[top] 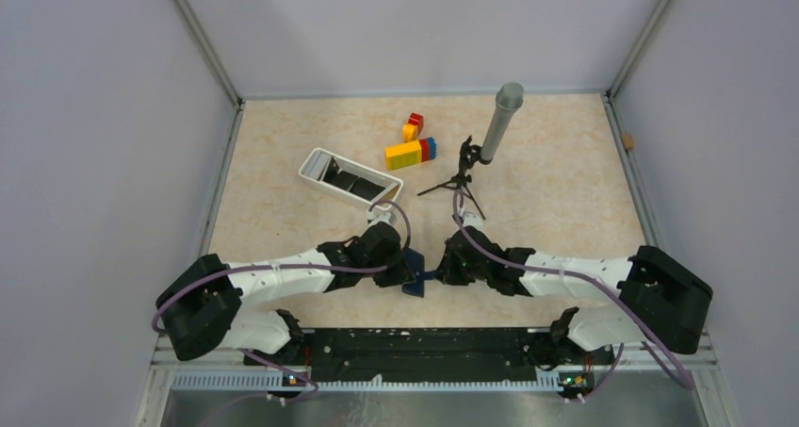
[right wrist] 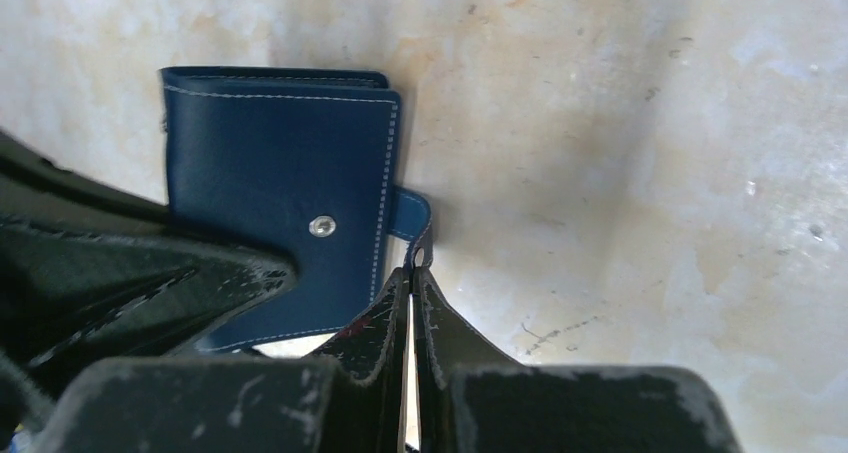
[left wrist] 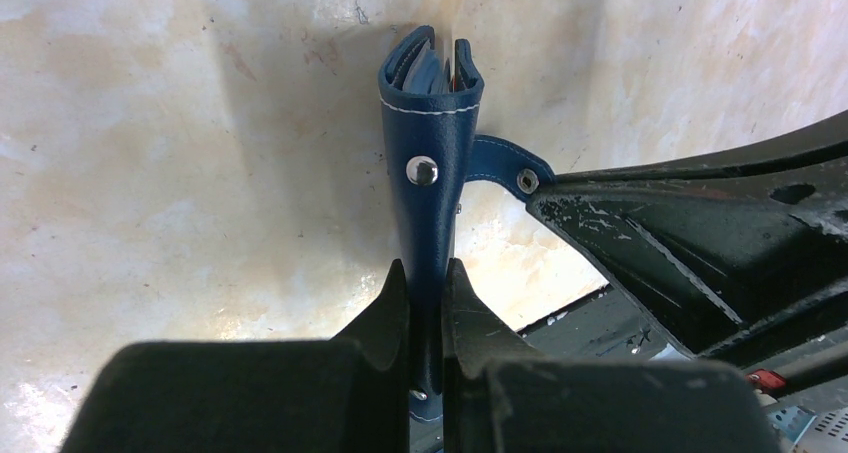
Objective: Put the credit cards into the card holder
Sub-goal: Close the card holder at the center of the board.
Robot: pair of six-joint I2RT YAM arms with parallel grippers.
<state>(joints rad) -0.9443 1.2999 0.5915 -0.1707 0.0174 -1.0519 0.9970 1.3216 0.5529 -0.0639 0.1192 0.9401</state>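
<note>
The navy-blue card holder (top: 415,282) is held between both grippers, just above the table near the front middle. It is folded shut, its snap strap undone. My left gripper (left wrist: 427,268) is shut on the holder's body (left wrist: 430,173), which stands edge-on with its grey pockets slightly splayed at the far end. My right gripper (right wrist: 412,271) is shut on the tip of the strap tab (right wrist: 410,213), beside the holder's stitched face (right wrist: 280,163). Dark flat credit cards (top: 355,182) lie in the white tray (top: 316,166) at the back left.
A grey microphone (top: 499,121) on a small black tripod stands at the back right. A stack of yellow, blue and red toy bricks (top: 411,152) and a smaller red-yellow brick (top: 414,123) lie behind the tray. Side walls close in the table.
</note>
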